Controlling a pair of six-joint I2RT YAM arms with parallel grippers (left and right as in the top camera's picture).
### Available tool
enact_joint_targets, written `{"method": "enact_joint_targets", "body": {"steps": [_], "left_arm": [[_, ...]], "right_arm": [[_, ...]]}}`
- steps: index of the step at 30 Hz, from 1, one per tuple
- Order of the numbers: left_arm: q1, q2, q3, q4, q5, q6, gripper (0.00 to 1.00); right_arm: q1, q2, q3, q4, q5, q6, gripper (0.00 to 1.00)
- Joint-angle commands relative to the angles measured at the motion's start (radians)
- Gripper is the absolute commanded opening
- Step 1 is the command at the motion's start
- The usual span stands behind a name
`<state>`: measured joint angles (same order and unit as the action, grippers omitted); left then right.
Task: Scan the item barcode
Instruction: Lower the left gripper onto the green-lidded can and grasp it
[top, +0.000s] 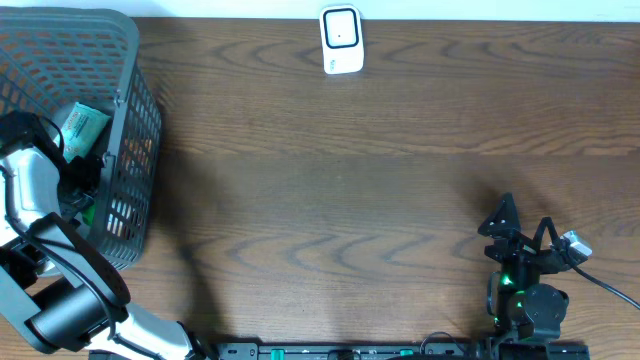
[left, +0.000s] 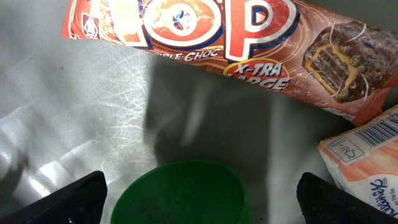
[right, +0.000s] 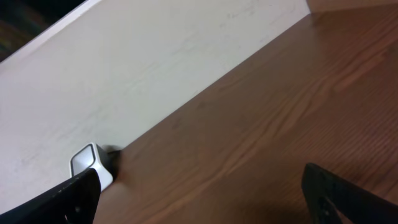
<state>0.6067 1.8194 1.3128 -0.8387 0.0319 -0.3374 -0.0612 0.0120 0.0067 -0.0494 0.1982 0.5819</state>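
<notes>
1. Left hand (left: 202, 186): fingers spread wide apart, gripping nothing. It sits inside the dark grey plastic mesh basket (top: 135, 150), which stands at 9 o'clock on the brown wood-grain counter (top: 320, 200) in the overhead view.
2. Left wrist view: the two black fingers (left: 74, 199) occupy the lower corners. A round green plastic item (left: 180, 193) lies between them at 6 o'clock. Contact with either finger cannot be determined.
3. A red-and-brown chocolate bar wrapper marked "X-TRA LARGE" (left: 236, 37) lies across 12 o'clock of that view on the basket's grey floor, apart from the fingers.
4. A white-and-orange packet with a printed barcode (left: 367, 162) lies at 4 o'clock, its corner just beside the end of the chocolate bar wrapper. The barcode faces the camera.
5. Overhead view: a pale green packet (top: 80, 125) shows inside the basket, beside the left arm.
6. Right hand (top: 522, 225): fingers apart, at 4 o'clock of the counter over bare wood, well apart from the basket.
7. A white box-shaped barcode scanner (top: 341, 40) stands at 12 o'clock on the counter's far edge, against an off-white wall panel (right: 155, 74), well apart from both hands.
</notes>
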Motion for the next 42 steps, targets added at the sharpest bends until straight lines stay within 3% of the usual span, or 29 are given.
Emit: {"method": "enact_joint_targets", "body": {"steps": [1, 13, 21, 26, 28, 34, 42], "left_arm": [[0.0, -0.007, 0.0, -0.028, 0.009, -0.017, 0.98], [0.0, -0.007, -0.003, -0.119, 0.01, -0.211, 0.98], [0.0, -0.007, -0.14, -0.019, 0.009, -0.225, 0.98], [0.0, -0.007, -0.226, 0.042, 0.009, -0.225, 0.74], [0.0, -0.007, -0.232, 0.045, 0.008, -0.218, 0.71], [0.0, -0.008, -0.228, 0.059, 0.008, -0.206, 0.66], [0.0, -0.024, -0.173, 0.05, 0.008, -0.145, 0.66]], "right_arm": [[0.009, -0.005, -0.001, -0.004, 0.002, 0.005, 0.99], [0.009, -0.005, -0.001, -0.004, 0.002, 0.005, 0.99], [0.009, -0.005, -0.001, -0.004, 0.002, 0.005, 0.99], [0.009, -0.005, -0.001, -0.004, 0.002, 0.005, 0.99], [0.009, -0.005, -0.001, -0.004, 0.002, 0.005, 0.99], [0.009, -0.005, -0.001, -0.004, 0.002, 0.005, 0.99], [0.009, -0.005, -0.001, -0.004, 0.002, 0.005, 0.99]]}}
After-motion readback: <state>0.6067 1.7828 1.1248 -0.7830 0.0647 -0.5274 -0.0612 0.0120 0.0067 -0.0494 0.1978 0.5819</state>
